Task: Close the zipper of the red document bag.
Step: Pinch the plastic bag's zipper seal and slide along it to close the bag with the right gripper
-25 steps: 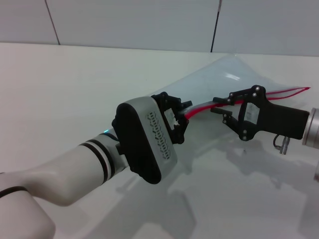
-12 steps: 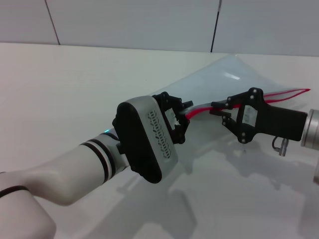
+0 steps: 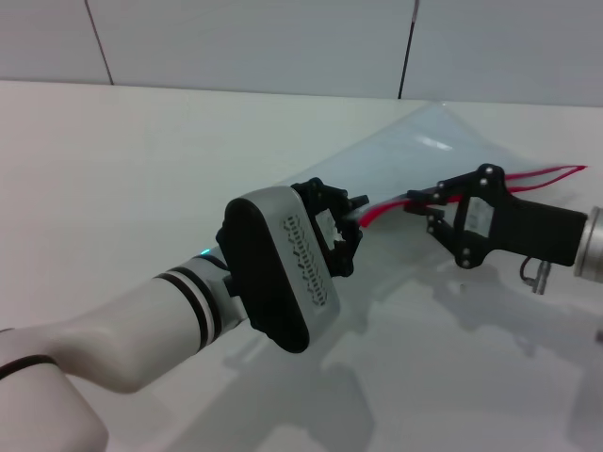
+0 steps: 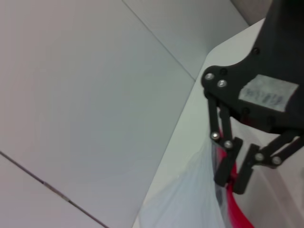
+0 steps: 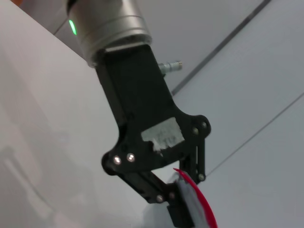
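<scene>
Now, on the left side of the head view, the left arm reaches forward from the robot's body over the white table point(image 3: 141, 169). Its left gripper point(image 3: 347, 218) is at the near end of the red document bag point(image 3: 424, 155), and its fingers are pressed together on the end of the zipper point(image 3: 382, 204), where the red strip begins. The bag is lifted from the table at this end and it is held in the air between the two grippers, tilted, with its translucent pale sheet rising toward the far right. The zipper runs as a thin red line along the near edge of the bag, from the left gripper, through the right gripper, and then on to the far right corner of the bag.

To the right of the left gripper, and near it, is the right gripper point(image 3: 421, 205). It comes in from the right side, and its black fingers are pinching the red strip. In the left wrist view this right gripper point(image 4: 231, 178) shows from close, with its two fingertips closed on the zipper point(image 4: 236, 209) beside the pale sheet of the bag point(image 4: 183, 204). The slider is too small to tell where it is. In the right wrist view the left gripper point(image 5: 178, 209) holds the red edge point(image 5: 202, 204) in the same way.
</scene>
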`<action>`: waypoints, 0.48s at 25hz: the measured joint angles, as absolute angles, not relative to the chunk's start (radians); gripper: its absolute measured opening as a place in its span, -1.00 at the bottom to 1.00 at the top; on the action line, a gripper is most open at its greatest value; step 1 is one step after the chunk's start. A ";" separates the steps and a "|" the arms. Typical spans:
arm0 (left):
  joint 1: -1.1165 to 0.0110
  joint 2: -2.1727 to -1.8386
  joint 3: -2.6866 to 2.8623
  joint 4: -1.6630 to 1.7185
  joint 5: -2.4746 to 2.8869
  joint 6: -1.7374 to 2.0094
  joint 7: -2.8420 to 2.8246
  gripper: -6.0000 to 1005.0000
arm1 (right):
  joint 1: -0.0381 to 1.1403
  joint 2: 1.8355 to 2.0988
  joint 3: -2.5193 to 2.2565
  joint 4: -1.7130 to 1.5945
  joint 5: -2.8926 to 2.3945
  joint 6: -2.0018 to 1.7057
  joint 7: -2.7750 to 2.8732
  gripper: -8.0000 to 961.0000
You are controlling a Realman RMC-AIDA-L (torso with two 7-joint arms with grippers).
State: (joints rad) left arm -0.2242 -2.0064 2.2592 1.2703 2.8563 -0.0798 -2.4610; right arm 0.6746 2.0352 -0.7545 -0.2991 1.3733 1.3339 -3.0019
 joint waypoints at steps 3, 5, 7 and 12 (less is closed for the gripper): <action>-0.214 -2.006 2.264 1.287 2.857 -0.080 -2.456 -0.88 | 0.659 2.031 -0.738 -0.309 1.376 1.333 -3.002 -0.85; -0.208 -2.001 2.272 1.304 2.858 -0.080 -2.454 -0.88 | 0.643 2.030 -0.726 -0.326 1.376 1.333 -3.002 -0.86; -0.204 -1.993 2.280 1.318 2.858 -0.080 -2.453 -0.88 | 0.628 2.030 -0.710 -0.345 1.376 1.331 -3.002 -0.86; -0.180 -1.958 2.312 1.374 2.857 -0.089 -2.457 -0.88 | 0.612 2.027 -0.674 -0.353 1.376 1.287 -3.001 -0.87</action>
